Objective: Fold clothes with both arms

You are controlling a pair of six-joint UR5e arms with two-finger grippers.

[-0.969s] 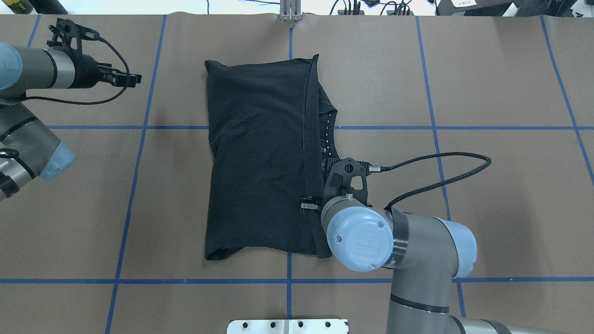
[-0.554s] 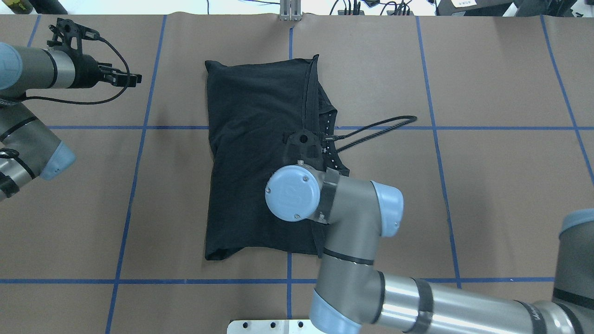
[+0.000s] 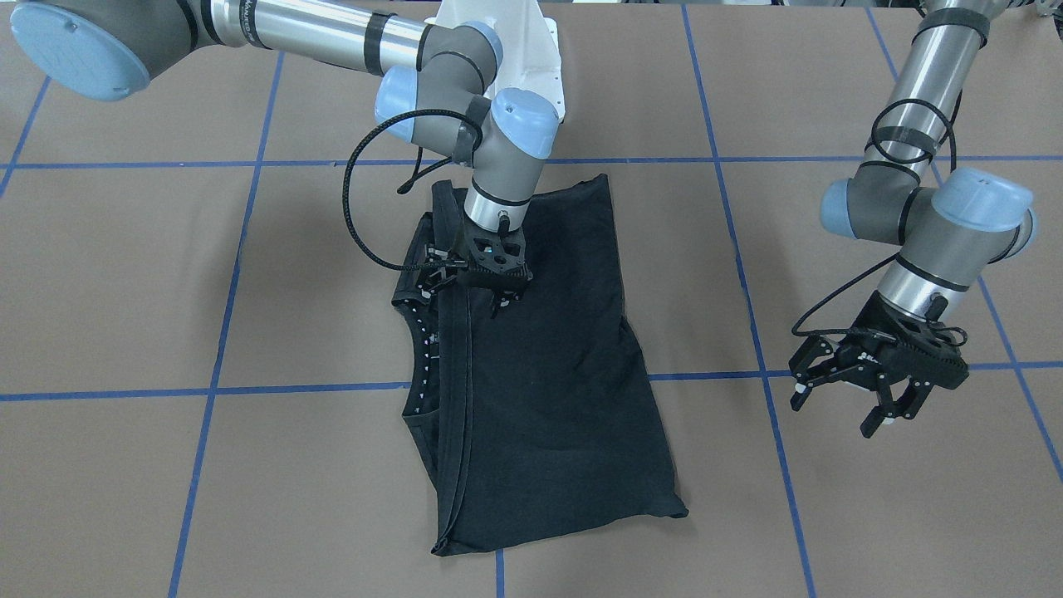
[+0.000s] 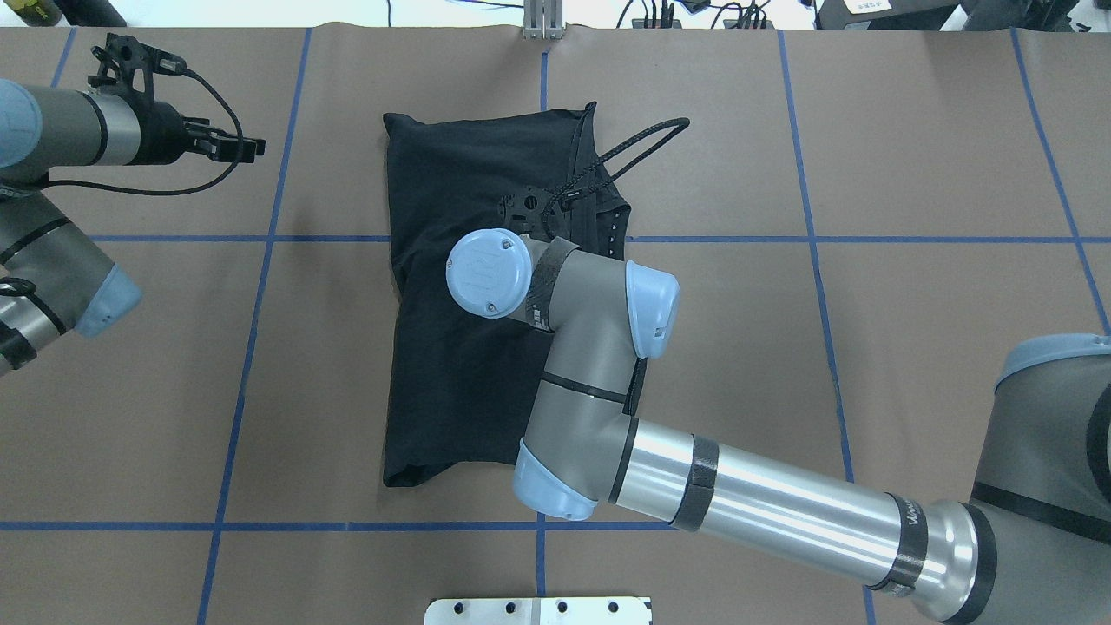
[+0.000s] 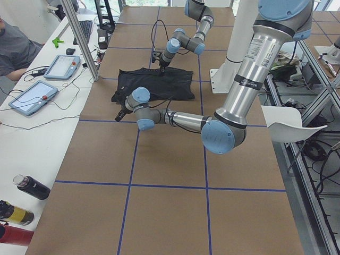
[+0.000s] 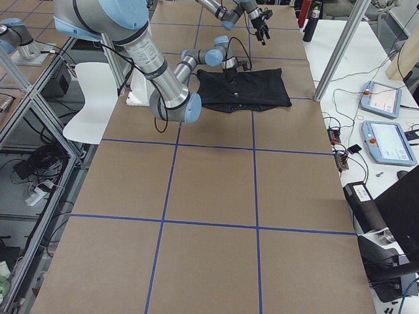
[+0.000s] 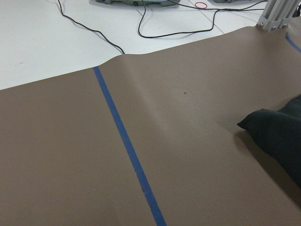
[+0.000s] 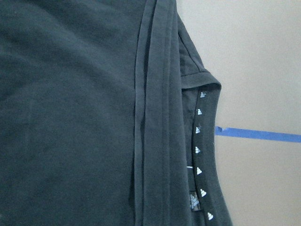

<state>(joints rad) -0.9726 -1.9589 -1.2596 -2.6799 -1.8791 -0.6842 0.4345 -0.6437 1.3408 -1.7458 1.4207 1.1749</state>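
The black T-shirt (image 4: 460, 174) lies folded into a long rectangle on the brown table, graphic hidden. A doubled hem band runs along its length, beside the neckline with small white marks (image 8: 200, 155). It also shows in the front view (image 3: 565, 390) and, as a corner, in the left wrist view (image 7: 282, 132). My right gripper (image 3: 501, 306) hangs just over the shirt near that band; its fingers are open. My left gripper (image 3: 835, 415) is open and empty, off to the shirt's side (image 4: 252, 149).
The white pedestal base (image 3: 531, 58) stands at the robot's side of the table. Blue tape lines (image 4: 260, 239) grid the brown cover. Tablets (image 5: 32, 95) and bottles (image 5: 32, 186) lie on the white bench beyond the table's far edge, by an aluminium post (image 5: 79, 37).
My right arm has swung from the shirt's near right edge over the cloth toward its far half. The shirt and my left arm have not moved.
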